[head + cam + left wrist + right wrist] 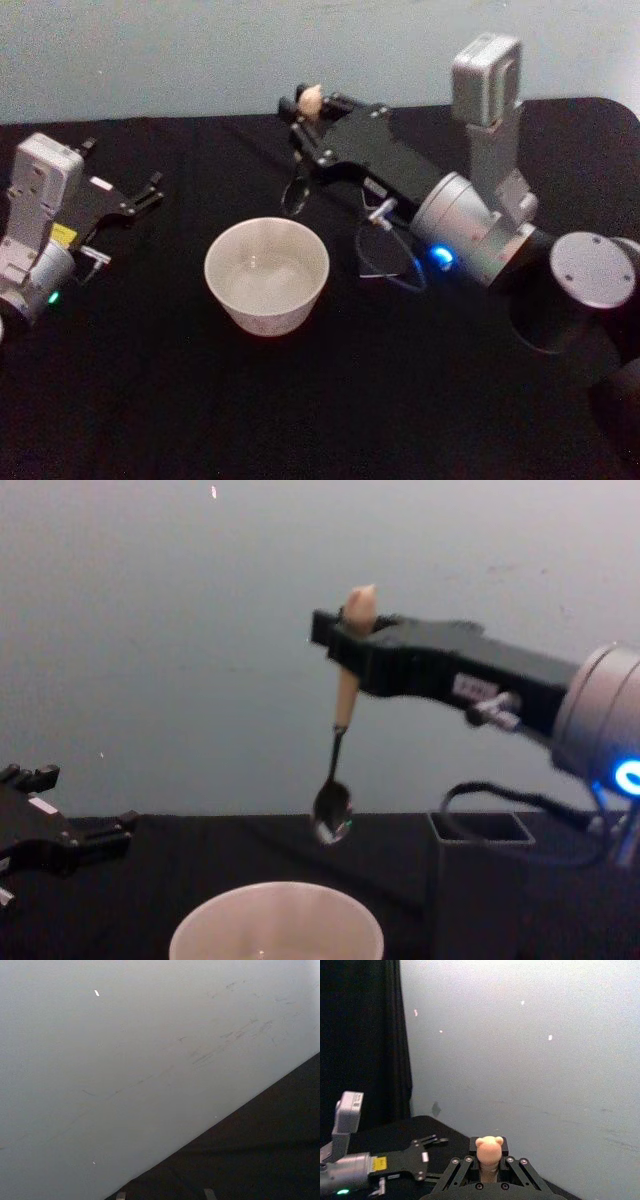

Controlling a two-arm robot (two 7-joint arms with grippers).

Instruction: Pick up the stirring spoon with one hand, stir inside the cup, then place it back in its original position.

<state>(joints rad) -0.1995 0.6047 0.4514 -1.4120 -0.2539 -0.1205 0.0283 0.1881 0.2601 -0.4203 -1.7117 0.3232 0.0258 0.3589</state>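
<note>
While clamped between the right gripper's [341, 646] fingers [322, 630], the stirring spoon [331, 808] hangs bowl-down.

Right of the cup [267, 275], your right gripper [305, 110] has a flat black body with a small white label [475, 688]. Behind it sits a silver cylindrical wrist with a glowing blue light [441, 258]. A grey boxy camera module [486, 80] with rounded corners rises above that wrist, and a thin black cable [385, 262] loops beneath it. Farther from the cup, a round grey joint cap [593, 270] shows small screw dots. The black link bars [452, 1172] carry silver rivets. Left of the cup, your left gripper [150, 192] is also black, with a yellow sticker [63, 236], a silver wrist and a green light [52, 297].
</note>
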